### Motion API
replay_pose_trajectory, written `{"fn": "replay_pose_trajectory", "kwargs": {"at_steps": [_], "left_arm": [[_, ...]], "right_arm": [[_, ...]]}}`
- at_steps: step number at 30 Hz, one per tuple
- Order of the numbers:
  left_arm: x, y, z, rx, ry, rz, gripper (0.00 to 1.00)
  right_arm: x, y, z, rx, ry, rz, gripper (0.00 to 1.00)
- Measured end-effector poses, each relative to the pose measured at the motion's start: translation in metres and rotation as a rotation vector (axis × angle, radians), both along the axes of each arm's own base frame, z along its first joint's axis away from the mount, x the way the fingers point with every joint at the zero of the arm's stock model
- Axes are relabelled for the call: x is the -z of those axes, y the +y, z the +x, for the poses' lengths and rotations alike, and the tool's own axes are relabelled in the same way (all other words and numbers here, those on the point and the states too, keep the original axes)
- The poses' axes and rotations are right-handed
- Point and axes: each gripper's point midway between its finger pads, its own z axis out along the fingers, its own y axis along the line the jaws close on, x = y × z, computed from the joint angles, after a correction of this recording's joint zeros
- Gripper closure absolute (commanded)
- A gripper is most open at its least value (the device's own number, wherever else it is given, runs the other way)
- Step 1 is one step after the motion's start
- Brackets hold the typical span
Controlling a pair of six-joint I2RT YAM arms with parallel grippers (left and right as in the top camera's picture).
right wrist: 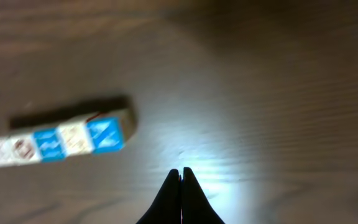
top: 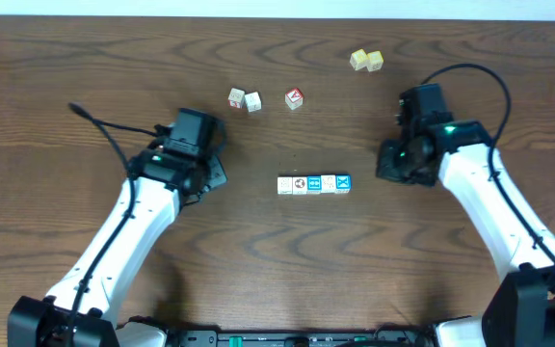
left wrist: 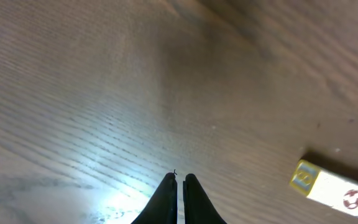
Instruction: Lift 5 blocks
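Two white robot arms reach in from the near edge of a dark wood-grain worktop (top: 287, 260); the left hand (left wrist: 180, 180) hovers over bare wood with its black fingers pressed together and nothing between them; the right hand (right wrist: 181, 173) is likewise pressed together and empty, its tips pointing down at a bright patch of glare on the wood.

Between the two hands, apart from both, lies the row of five blocks (top: 313, 183); the cubes sit flat on the worktop, touching side by side in one straight line that runs left to right; seen from above, the third and fifth cubes from the left show bright blue tops and the other three pale cream tops with printed marks; the left wrist camera catches a yellow face at the row's left end; neither hand touches the row.

Farther back, beyond the left hand, two pale cubes (top: 244, 99) sit just beside each other; a white-faced cube (top: 294, 97) with a red mark stands alone near them to the right; farthest of all, toward the right, rests a pair of yellow cubes (top: 365, 61), touching.
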Motion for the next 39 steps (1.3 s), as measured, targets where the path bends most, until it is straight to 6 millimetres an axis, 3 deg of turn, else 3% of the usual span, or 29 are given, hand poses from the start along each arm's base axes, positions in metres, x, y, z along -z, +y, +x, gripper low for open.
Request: {"fn": "replay_pose_trajectory", "kwargs": {"at_steps": [5,10,14,22,30,39], "left_arm": [[0.012,-0.024,0.007,0.105,0.028,-0.121,0.93],[0.049,-0.044,-0.003,0.188,0.163,-0.197,0.93],[0.065,-0.052,-0.007,0.216,0.217,-0.233,0.92],[0.067,-0.068,0.009,0.282,0.156,-0.296,0.93],[0.089,-0.087,0.013,0.316,0.188,-0.395,0.93],[0.089,-0.092,0.012,0.329,0.193,-0.425,0.93]], "right_arm": [[0.023,-0.002,0.011,-0.021,0.017,0.047,0.99],[0.060,0.013,0.010,-0.068,0.106,0.117,0.99],[0.078,0.021,0.005,-0.099,0.158,0.163,0.99],[0.076,0.034,0.007,-0.141,0.142,0.249,0.99],[0.074,0.040,0.005,-0.168,0.143,0.283,0.99],[0.079,0.040,0.005,-0.170,0.131,0.289,0.99]]}}
